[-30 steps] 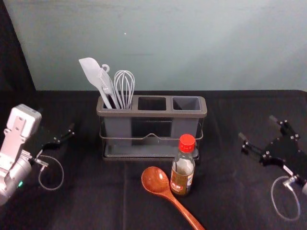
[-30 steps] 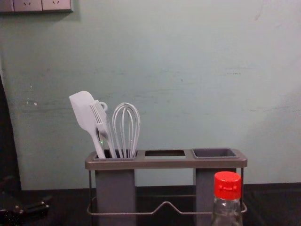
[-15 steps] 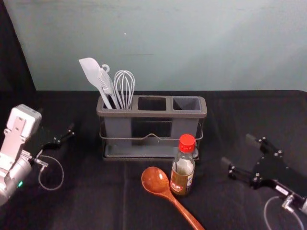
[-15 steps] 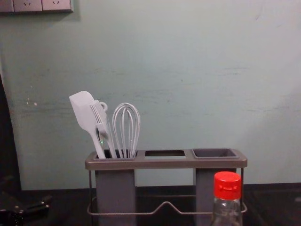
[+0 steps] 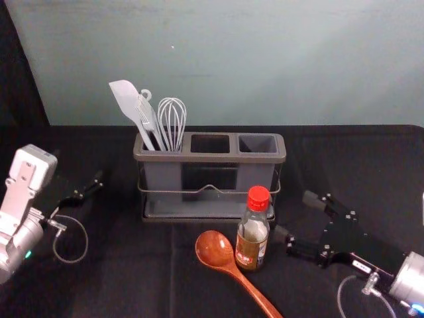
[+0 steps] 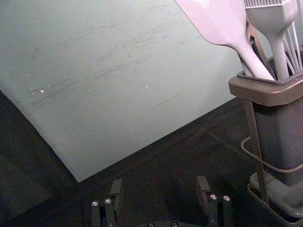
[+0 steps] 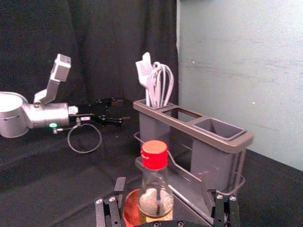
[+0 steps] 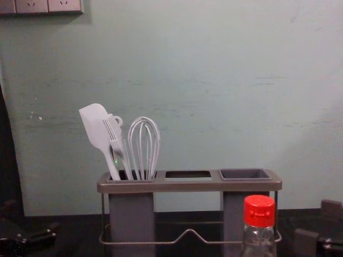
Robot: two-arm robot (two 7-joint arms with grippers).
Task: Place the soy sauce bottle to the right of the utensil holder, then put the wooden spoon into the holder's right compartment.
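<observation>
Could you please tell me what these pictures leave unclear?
Wooden spoon, handle end: head view, lower edge cuts it.
Bottle, base: chest view, lower edge cuts it.
Whisk, lower end: head view, the utensil holder hides it.
Label, small print: head view, too small to read.

One utensil holder [image 5: 218, 158] is standing far, comprising three compartments [image 5: 258, 143]. Its left compartment is containing one spatula [image 5: 124, 95], one brush [image 5: 147, 114] and one whisk [image 5: 173, 119]. One bottle [image 5: 252, 240] and one spoon [image 5: 215, 249] are occupying the near area. Two grippers are flanking: one left gripper [image 5: 77, 167], one right gripper [image 5: 296, 217].
</observation>
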